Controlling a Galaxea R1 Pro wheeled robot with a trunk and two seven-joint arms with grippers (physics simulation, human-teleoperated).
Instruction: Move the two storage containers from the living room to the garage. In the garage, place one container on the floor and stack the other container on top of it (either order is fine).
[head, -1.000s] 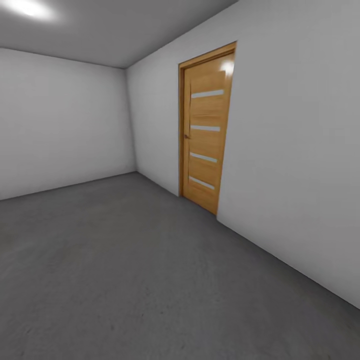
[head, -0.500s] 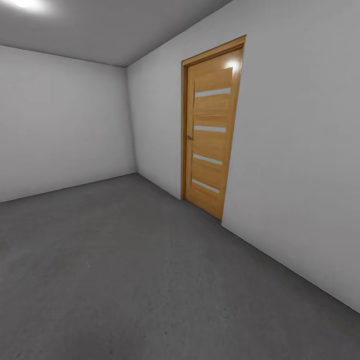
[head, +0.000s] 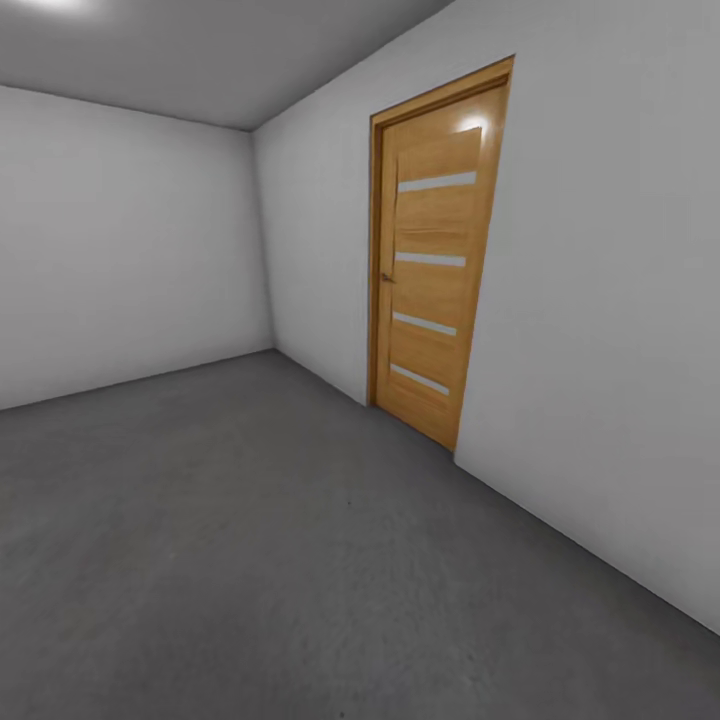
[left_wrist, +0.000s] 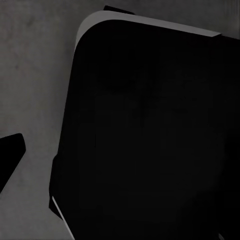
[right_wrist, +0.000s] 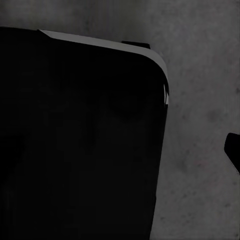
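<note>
Grey concrete floor (head: 250, 560) and a shut wooden door (head: 435, 270) face me, no containers around, so hauling seemingly remains; my grippers' state I cannot tell.

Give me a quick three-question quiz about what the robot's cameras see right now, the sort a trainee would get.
1. True or false: the wooden door in the head view is shut.
2. What colour is the floor? A) light wood B) dark grey C) red
3. Fill in: the door has ___ pale horizontal strips across it.

Key: 1 true. 2 B. 3 four. The door stands in the white wall on the right of the head view. Both wrist views look down past a large dark body at the same grey floor.
</note>
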